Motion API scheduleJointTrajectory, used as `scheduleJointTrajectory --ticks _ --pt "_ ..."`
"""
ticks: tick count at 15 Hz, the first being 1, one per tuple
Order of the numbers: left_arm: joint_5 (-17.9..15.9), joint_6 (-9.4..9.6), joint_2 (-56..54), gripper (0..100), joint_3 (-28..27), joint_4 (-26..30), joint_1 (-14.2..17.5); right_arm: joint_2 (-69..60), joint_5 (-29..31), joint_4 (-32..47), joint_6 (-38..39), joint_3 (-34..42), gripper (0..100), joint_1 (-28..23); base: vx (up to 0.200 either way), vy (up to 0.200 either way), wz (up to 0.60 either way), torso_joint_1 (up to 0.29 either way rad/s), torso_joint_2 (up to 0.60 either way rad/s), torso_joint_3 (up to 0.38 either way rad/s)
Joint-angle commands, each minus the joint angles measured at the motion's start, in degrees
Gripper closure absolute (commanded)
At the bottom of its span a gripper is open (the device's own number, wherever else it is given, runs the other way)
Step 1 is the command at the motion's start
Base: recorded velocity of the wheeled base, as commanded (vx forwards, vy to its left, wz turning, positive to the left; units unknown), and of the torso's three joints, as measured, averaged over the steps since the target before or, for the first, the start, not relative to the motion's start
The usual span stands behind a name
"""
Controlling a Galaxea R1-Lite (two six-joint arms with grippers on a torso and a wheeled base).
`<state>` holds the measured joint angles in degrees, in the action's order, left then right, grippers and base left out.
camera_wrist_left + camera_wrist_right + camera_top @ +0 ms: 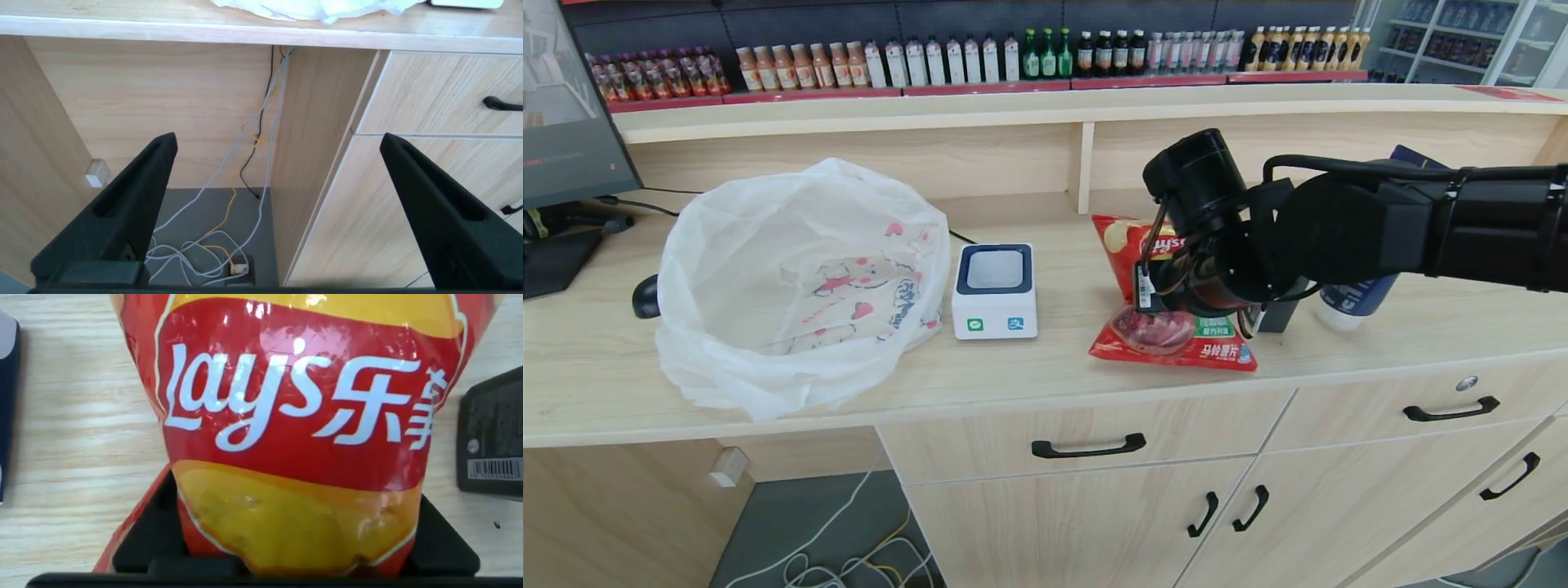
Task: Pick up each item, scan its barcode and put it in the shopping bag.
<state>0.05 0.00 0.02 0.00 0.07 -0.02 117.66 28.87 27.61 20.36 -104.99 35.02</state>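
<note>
Straddling the lower end of the chip bag (1176,347), the right gripper (294,498) has its fingers (143,535) closed on it, one on each side. The bag is held upright, just right of the scanner (995,290). The left gripper (278,143) hangs in front of the tabletop edge with its fingers wide and nothing between them.

The likely trouble is the bag itself: slick and puffed with air, it could squirt out of a squeeze or have its chips crushed. A dragged lift might also knock the black box (1278,314) just beside it.

Count: one chip bag, one black box, one white-and-blue bottle (1356,298), one scanner and one shopping bag (727,245), its mouth sagging open.
</note>
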Motion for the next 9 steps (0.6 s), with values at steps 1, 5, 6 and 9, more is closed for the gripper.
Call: scheduleJointTrajectory --ticks 1,5,6,9 --pt "0.04 0.0 -0.02 0 0.0 0.01 0.02 -1.03 0.05 -0.1 0.03 0.31 100 0.04 0.0 0.0 0.0 0.0 0.0 0.0" --pt "0.04 0.0 -0.02 0 0.0 0.01 0.02 -2.97 0.05 -0.01 -0.06 0.66 100 0.22 0.0 0.0 0.0 0.0 0.0 0.0" --pt "0.04 0.0 -0.02 0 0.0 0.01 -0.06 -3.76 0.05 -0.01 -0.14 0.66 100 0.66 0.0 0.0 0.0 0.0 0.0 0.0" --pt "0.04 0.0 -0.02 0 0.0 0.01 -0.06 -5.87 0.05 -0.01 -0.32 0.66 100 1.89 0.0 0.0 0.0 0.0 0.0 0.0"
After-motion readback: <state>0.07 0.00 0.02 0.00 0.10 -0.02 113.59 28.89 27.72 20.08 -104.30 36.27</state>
